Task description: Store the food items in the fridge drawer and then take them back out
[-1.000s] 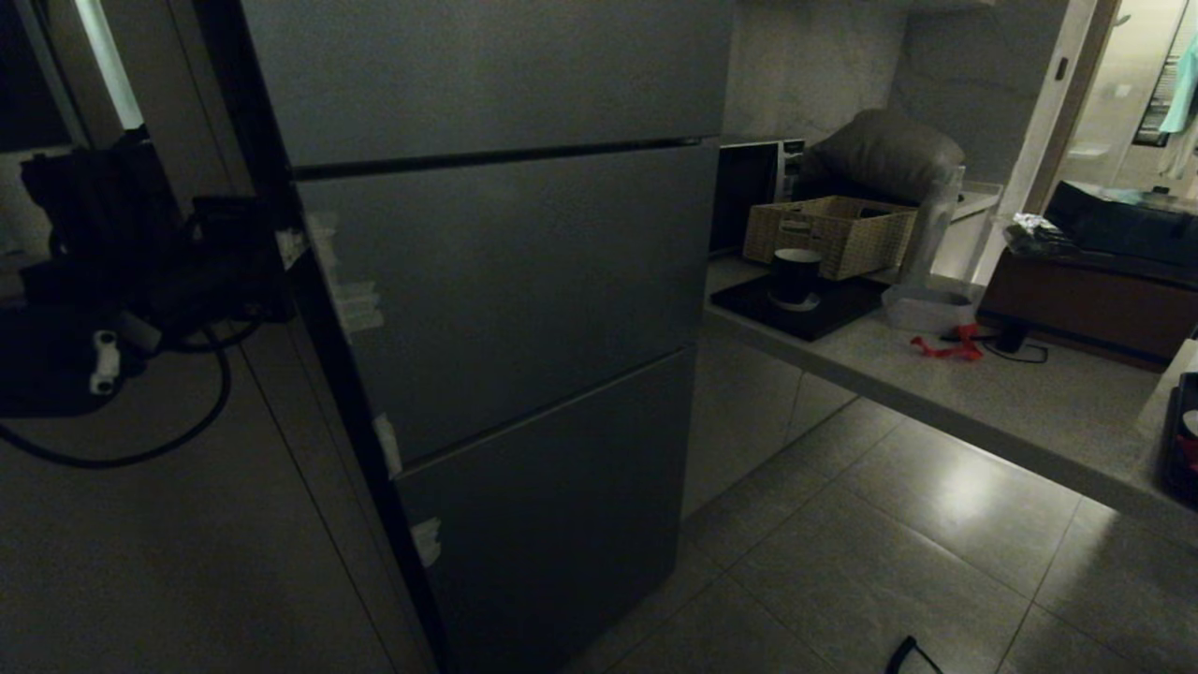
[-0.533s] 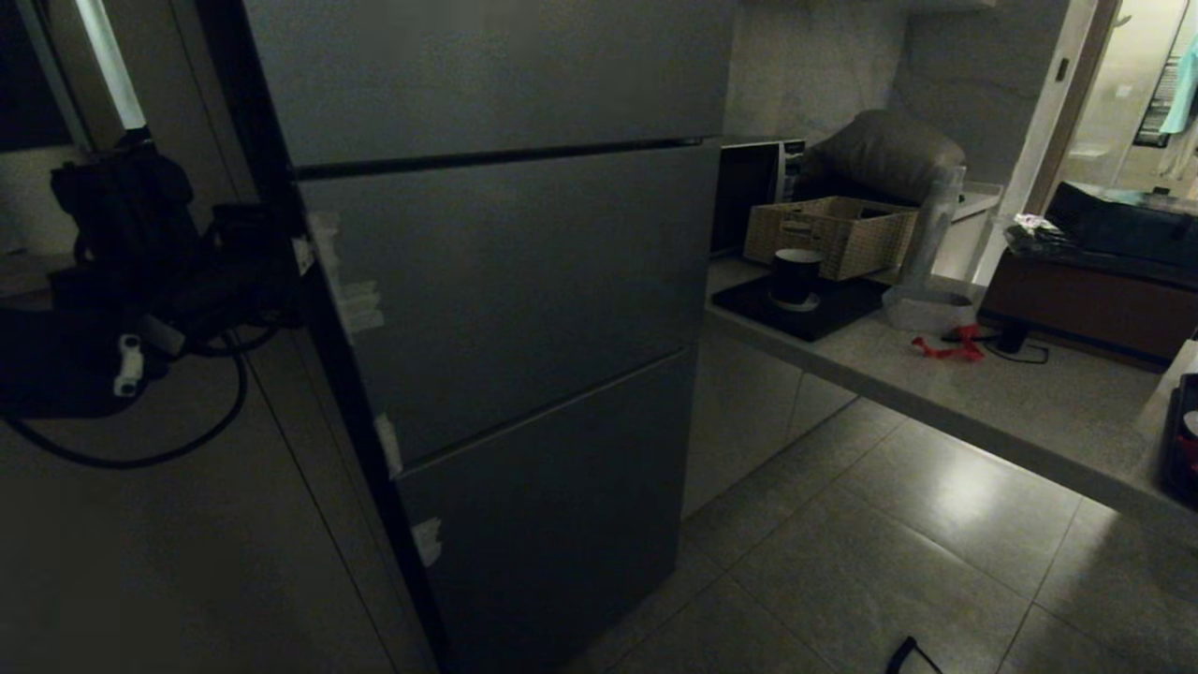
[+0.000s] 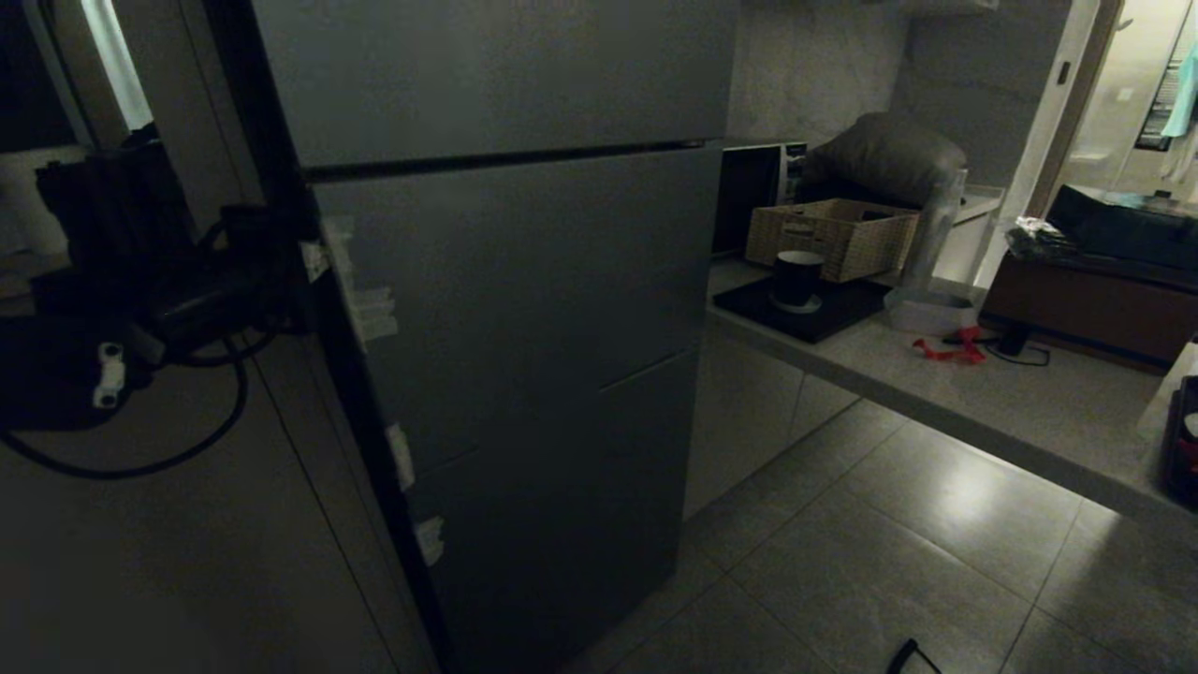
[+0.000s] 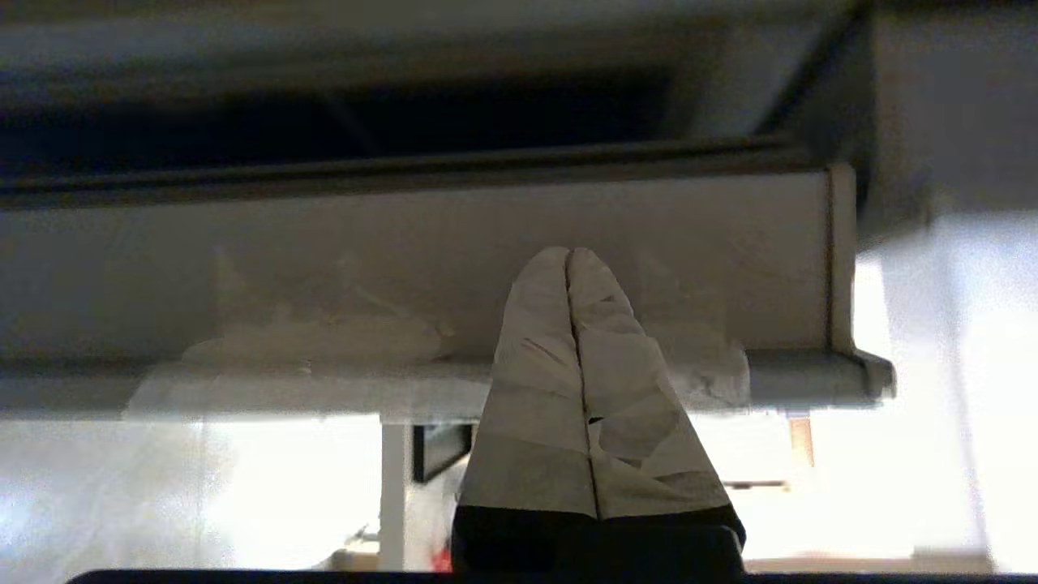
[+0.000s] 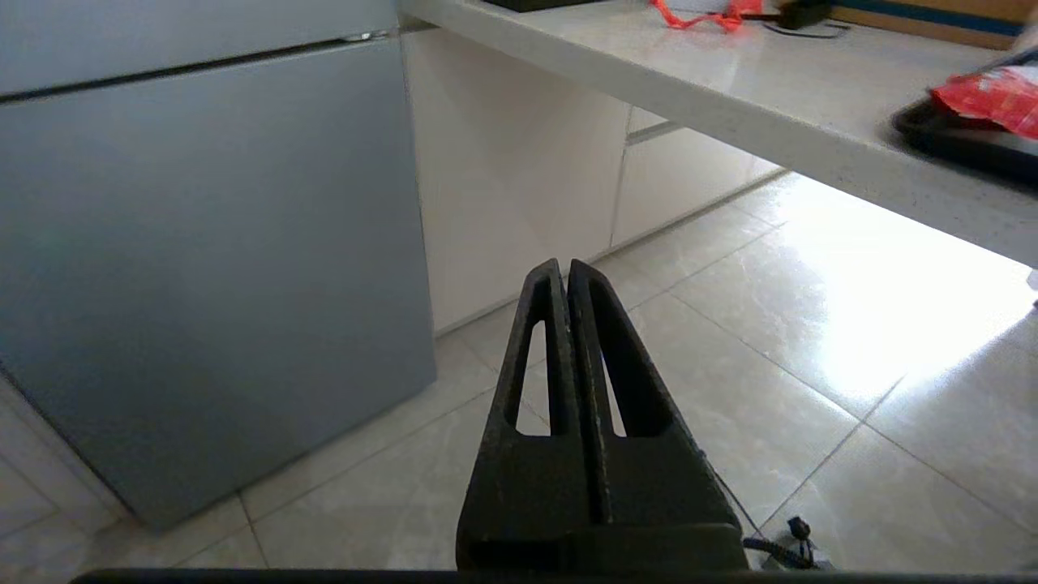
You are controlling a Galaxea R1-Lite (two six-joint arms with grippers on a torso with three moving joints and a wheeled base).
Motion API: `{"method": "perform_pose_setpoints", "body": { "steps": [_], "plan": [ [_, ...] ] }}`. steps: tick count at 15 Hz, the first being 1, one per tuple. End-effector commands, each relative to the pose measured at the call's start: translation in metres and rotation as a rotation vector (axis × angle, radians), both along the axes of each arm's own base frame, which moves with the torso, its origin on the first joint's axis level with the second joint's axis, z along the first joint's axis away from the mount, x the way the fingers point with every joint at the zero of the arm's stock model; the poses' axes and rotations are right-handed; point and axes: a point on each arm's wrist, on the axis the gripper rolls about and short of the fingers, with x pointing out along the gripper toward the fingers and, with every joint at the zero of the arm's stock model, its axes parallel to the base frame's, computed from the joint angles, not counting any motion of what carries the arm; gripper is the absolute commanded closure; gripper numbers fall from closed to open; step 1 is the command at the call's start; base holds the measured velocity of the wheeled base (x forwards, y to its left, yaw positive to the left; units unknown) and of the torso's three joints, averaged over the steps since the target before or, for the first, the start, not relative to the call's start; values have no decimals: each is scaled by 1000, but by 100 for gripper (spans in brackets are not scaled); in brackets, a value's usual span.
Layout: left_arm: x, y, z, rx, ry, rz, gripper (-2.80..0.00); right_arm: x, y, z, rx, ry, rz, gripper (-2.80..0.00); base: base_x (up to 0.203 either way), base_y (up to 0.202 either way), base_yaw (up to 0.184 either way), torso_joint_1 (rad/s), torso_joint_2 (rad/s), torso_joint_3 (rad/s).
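Dark grey and matte, the fridge (image 3: 505,281) fills the middle of the head view, its three flat door panels stacked one over another and whitish tape scraps (image 3: 370,304) stuck along its left edge. All panels look closed from the front, and the fridge drawer and the food items cannot be made out in any view.

At that taped edge, level with the middle panel, sits the left hand (image 3: 281,267), dark against the dim wall beside the fridge, a black cable (image 3: 140,459) looping below it. In the left wrist view the left hand (image 4: 572,259) has its two tape-wrapped fingers pressed together with nothing between them, the tips right at a pale, tape-smeared edge of the fridge (image 4: 486,268); whether they touch it cannot be told.

The right hand (image 5: 565,272) is out of the head view. Its own camera shows its black fingers pressed together and empty, high above the pale tiled floor (image 5: 730,341), near the bottom panel of the fridge (image 5: 203,243).

To the right of the fridge runs a pale bench (image 3: 983,393). On it, nearest the fridge, a black tray (image 3: 805,309) carries a dark cup (image 3: 796,276); behind these stands a wicker basket (image 3: 833,234), and farther along the bench from the fridge lies a small red object (image 3: 950,349).
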Motion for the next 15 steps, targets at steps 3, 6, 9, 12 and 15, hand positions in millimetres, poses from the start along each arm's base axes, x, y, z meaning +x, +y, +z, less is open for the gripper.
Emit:
{"method": "perform_pose_setpoints", "body": {
  "steps": [3, 6, 9, 12, 15],
  "plan": [
    [-31, -15, 10, -11, -28, -58, 0, 0, 0, 0, 0, 2, 1, 0, 0, 0, 0, 0, 0, 0],
    [-66, -32, 8, -9, -16, -128, 0, 0, 0, 0, 0, 2, 1, 0, 0, 0, 0, 0, 0, 0],
    [-117, -41, 6, -9, -20, -195, 0, 0, 0, 0, 0, 2, -1, 0, 0, 0, 0, 0, 0, 0],
    [-164, -31, 3, -18, -57, -189, 0, 0, 0, 0, 0, 2, 1, 0, 0, 0, 0, 0, 0, 0],
    [-202, -18, 4, 64, -128, -159, 0, 0, 0, 0, 0, 2, -1, 0, 0, 0, 0, 0, 0, 0]
  ]
}}
